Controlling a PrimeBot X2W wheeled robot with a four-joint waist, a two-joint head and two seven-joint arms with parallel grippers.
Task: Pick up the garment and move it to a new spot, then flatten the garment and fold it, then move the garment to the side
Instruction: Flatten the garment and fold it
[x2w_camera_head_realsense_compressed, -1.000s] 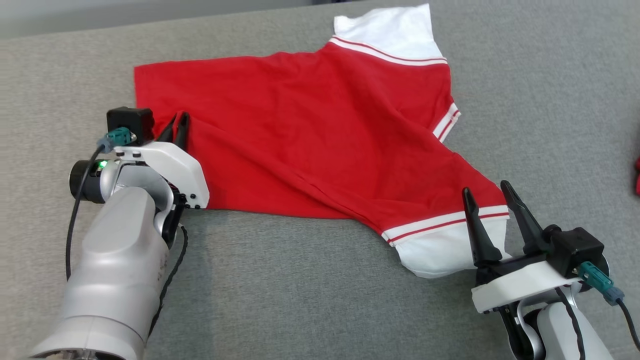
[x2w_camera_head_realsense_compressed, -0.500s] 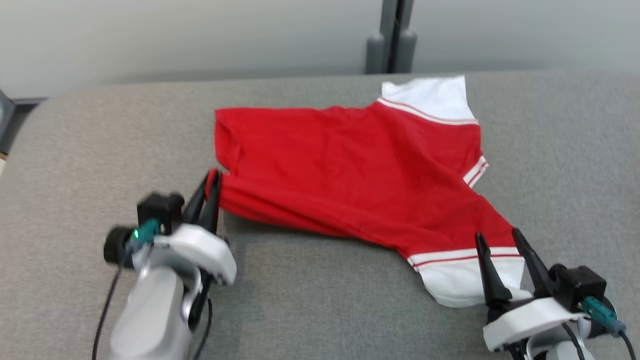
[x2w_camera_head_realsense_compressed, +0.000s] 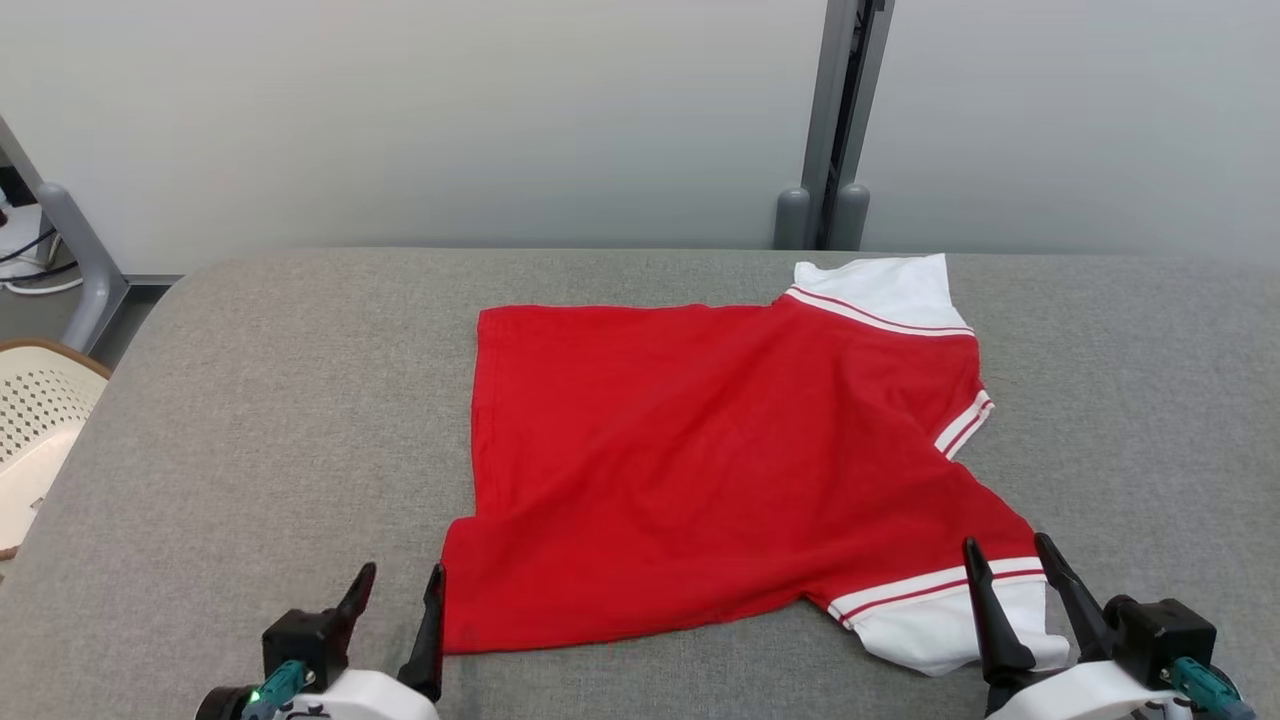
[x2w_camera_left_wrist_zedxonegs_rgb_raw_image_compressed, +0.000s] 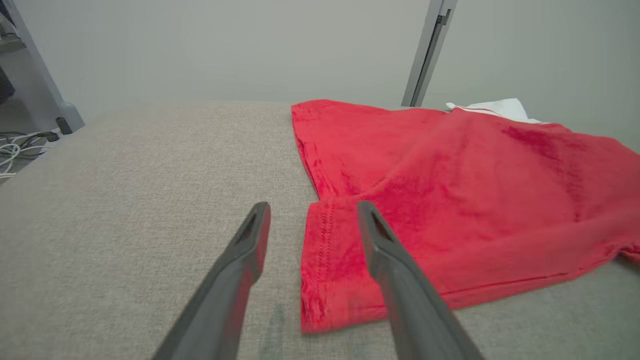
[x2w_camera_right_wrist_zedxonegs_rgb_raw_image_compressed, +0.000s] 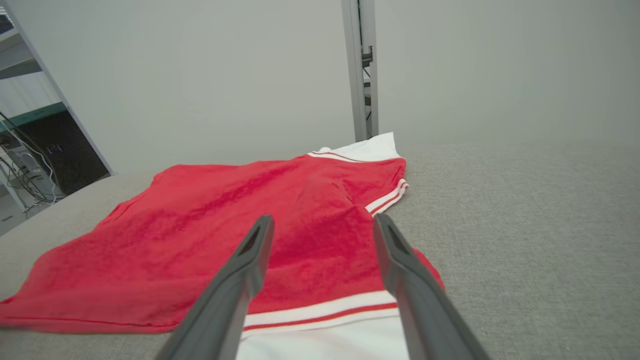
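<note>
The red shirt (x2w_camera_head_realsense_compressed: 700, 460) lies spread out in the middle of the gray desk (x2w_camera_head_realsense_compressed: 250, 400). One white sleeve (x2w_camera_head_realsense_compressed: 885, 290) sits in the upper right, close to the far edge of the desk. The other white sleeve (x2w_camera_head_realsense_compressed: 930, 625) sits in the lower right. There is lots of bare desk to the left of the shirt and a good bit to the right. A thin bare strip runs below the shirt at the bottom of the frame. Past the far edge there is a pale wall and a gray post (x2w_camera_head_realsense_compressed: 835, 120). A white basket (x2w_camera_head_realsense_compressed: 35, 420) pokes in at the left edge of the frame, off the desk.

The left hand (x2w_camera_head_realsense_compressed: 402, 570) is at the lower left. Its fingers are spread wide and it holds nothing. The shirt's lower left corner lies just by its inner finger. I cannot tell if they touch. The right hand (x2w_camera_head_realsense_compressed: 1005, 543) is at the lower right. It is spread wide too and grips nothing. Its fingers stand over the near white sleeve.

The shirt's long way runs left to right across the frame. Its bottom hem faces left and its sleeve end faces right.
</note>
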